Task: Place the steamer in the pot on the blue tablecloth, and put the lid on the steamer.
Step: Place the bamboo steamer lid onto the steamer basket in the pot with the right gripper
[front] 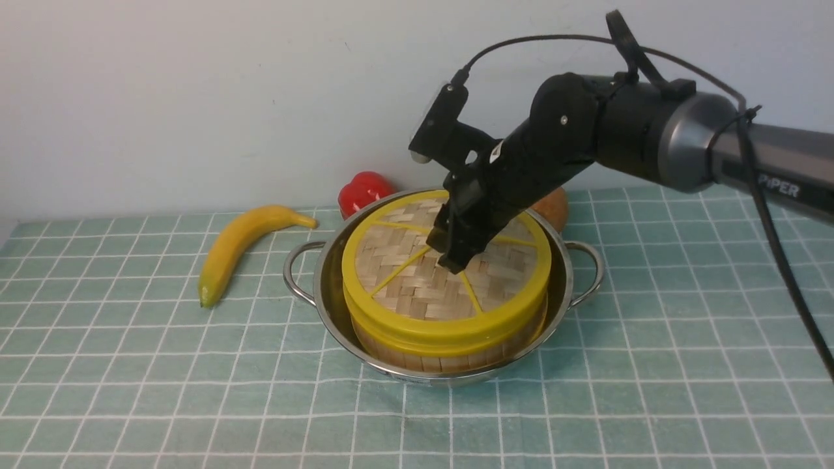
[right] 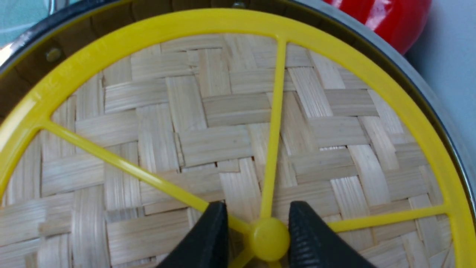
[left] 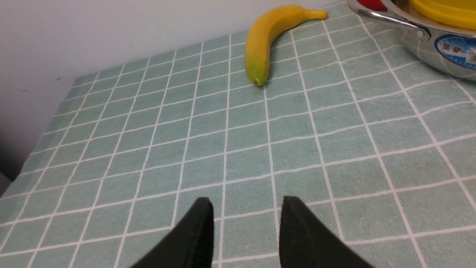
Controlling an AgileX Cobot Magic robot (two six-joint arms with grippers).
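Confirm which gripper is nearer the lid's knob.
Right. The right gripper straddles the knob on the lid, a finger on each side. The left gripper is over the tablecloth, off beside the pot, apart from it.

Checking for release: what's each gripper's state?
Left gripper: open, empty.
Right gripper: partly closed, straddling the knob of the lid.

The lid [front: 417, 293] covers the steamer [front: 423, 361], so we cannot see inside. The right gripper [front: 453, 260] hides the knob [right: 269, 238] in the front view. The red thing [front: 361, 189] sits half behind the pot [front: 326, 286]. We cannot tell what the brown thing [front: 552, 207] behind the arm [front: 651, 137] is. Only the left gripper's [left: 246, 203] tips show. The fine print on the pot's label [left: 459, 50] is too small to read.
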